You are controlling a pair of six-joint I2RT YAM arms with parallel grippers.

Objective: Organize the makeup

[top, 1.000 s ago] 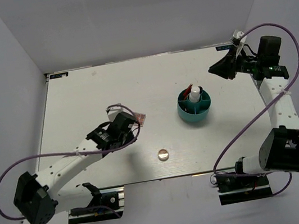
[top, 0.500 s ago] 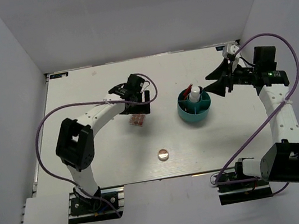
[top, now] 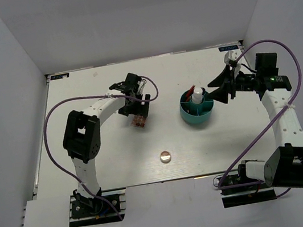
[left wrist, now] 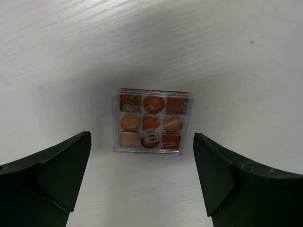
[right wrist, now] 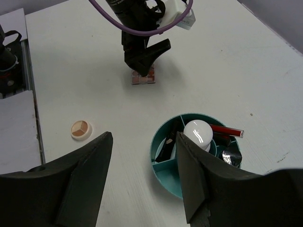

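We hold nothing: left gripper (left wrist: 142, 163) gapes wide over the square palette (left wrist: 151, 121) at 9 o'clock of the teal divided container (right wrist: 156, 142), right gripper (right wrist: 143, 156) hangs part-open at its 2 o'clock, round compact (right wrist: 81, 129) at 7 o'clock.

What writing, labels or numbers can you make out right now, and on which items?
No text is legible in any view.
Palette: small purple print at one corner, too blurred to read.
Blue stickers at the far corners of the table: too small to read.
White bottle, teal container, round compact: no print visible.
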